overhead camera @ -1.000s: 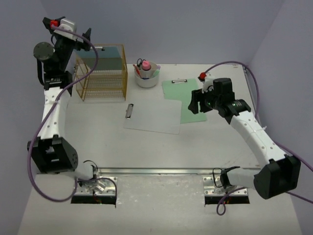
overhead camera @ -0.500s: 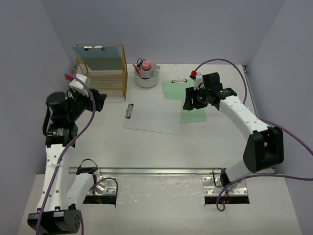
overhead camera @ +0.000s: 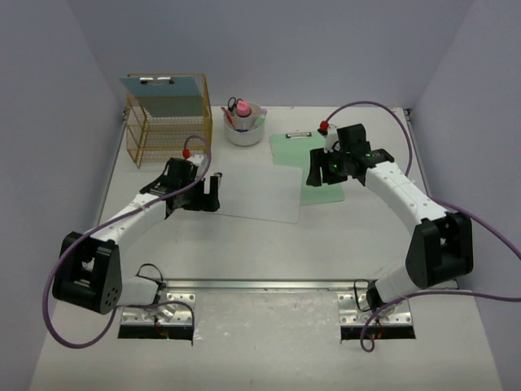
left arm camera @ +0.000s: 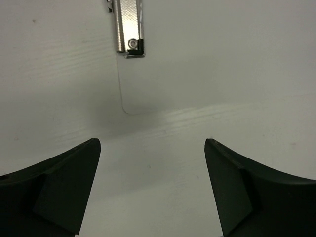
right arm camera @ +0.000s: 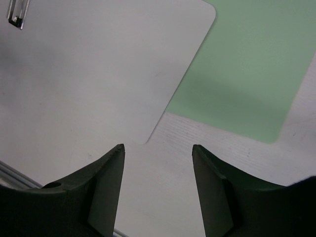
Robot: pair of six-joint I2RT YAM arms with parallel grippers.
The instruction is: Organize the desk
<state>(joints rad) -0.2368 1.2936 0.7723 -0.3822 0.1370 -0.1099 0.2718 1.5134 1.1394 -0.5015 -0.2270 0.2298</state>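
Note:
The white desk (overhead camera: pixel 244 252) holds a white clipboard (overhead camera: pixel 260 194) at its middle, partly overlapping a green clipboard (overhead camera: pixel 295 149) behind and to its right. My left gripper (overhead camera: pixel 213 194) hangs open and empty over the white clipboard's left end. In the left wrist view the open left gripper (left arm camera: pixel 152 143) is just below the board's metal clip (left arm camera: pixel 129 29). My right gripper (overhead camera: pixel 317 175) stands open and empty over the green clipboard's front edge. In the right wrist view that gripper (right arm camera: pixel 158 146) frames bare desk near the corners of the white clipboard (right arm camera: pixel 113 64) and the green clipboard (right arm camera: pixel 242 64).
A gold wire rack (overhead camera: pixel 171 130) stands at the back left with a blue clipboard (overhead camera: pixel 163 84) leaning in its top. A white bowl (overhead camera: pixel 244 130) with scissors and small items sits at the back centre. A metal rail (overhead camera: pixel 260 285) runs along the front edge.
My left arm has swung down from the wire rack to the white clipboard's clip end, leaving the blue clipboard in the rack. My right gripper lowered slightly over the green clipboard.

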